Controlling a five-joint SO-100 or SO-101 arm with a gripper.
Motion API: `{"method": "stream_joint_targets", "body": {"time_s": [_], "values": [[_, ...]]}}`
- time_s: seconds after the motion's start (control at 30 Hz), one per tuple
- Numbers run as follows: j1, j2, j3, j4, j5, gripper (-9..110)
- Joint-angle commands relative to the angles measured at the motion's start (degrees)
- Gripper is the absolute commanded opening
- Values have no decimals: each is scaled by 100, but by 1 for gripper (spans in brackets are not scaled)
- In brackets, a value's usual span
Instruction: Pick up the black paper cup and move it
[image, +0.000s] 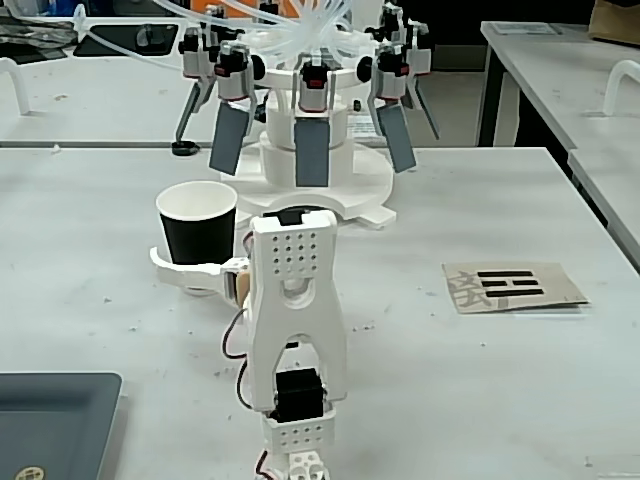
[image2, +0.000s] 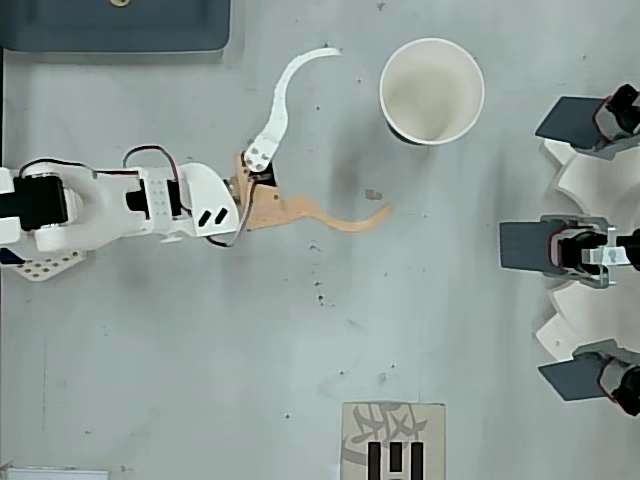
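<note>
Paper forms the tapered black paper cup, matte outside, white inside with a rolled white rim, standing upright on the scuffed grey tabletop. The end effector is spread wide, one curved white plastic finger and one curved tan finger reaching toward the cup. In the overhead view the cup stands just past the fingertips, apart from both and not between them.
</note>
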Motion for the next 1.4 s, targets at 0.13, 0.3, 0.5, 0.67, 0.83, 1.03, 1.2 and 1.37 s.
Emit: {"method": "stream_joint_targets", "body": {"time_s": [0.13,0.3,0.5,0.67,0.83,1.03,1.2,1.37], "values": [[-105,-580,-1160,-185,-149,54],[-255,-1011,-1617,-185,-211,54],[-343,-1433,-2180,-176,-229,54],[-360,-1652,-2610,18,-237,54],[-413,-1890,-3120,237,-237,54],[-510,-2153,-3612,492,-237,54],[-571,-2355,-4052,729,-237,54],[-633,-2487,-4307,861,-237,54]]}}
